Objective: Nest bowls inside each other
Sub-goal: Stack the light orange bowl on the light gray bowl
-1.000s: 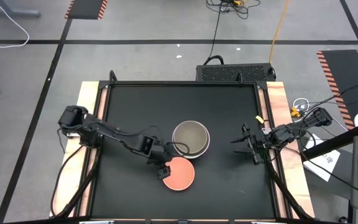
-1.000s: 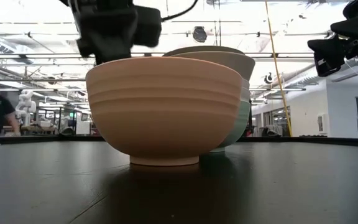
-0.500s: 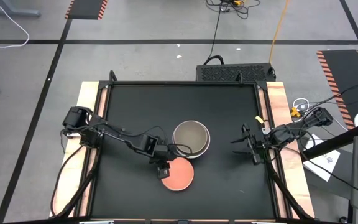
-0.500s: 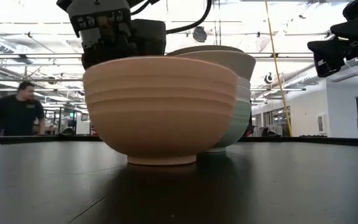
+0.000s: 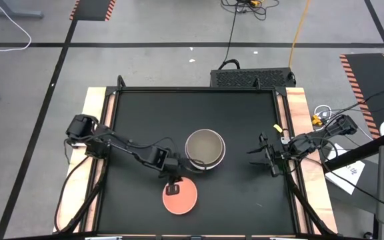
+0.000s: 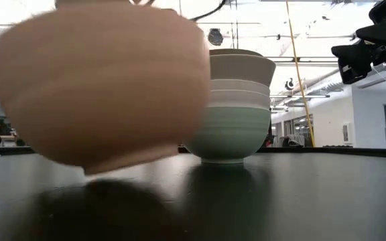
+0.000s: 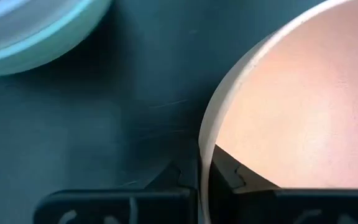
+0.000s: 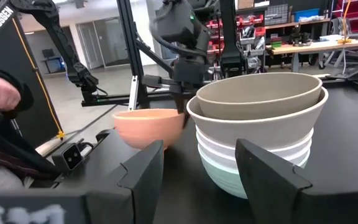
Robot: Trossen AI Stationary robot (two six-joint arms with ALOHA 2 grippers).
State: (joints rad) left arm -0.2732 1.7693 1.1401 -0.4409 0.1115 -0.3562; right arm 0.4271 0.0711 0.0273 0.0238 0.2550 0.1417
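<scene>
Since half a second ago, the peach-orange bowl (image 5: 179, 197) has slid away from the stack of bowls (image 5: 205, 149) toward the table's (image 5: 245, 200) near edge and now tilts, lifted. Left of the stack, the left gripper (image 5: 173, 189) pinches that bowl's rim between its fingers (image 7: 188, 177). Right of the stack, well apart, the right gripper (image 5: 261, 155) hovers with jaws spread.
</scene>
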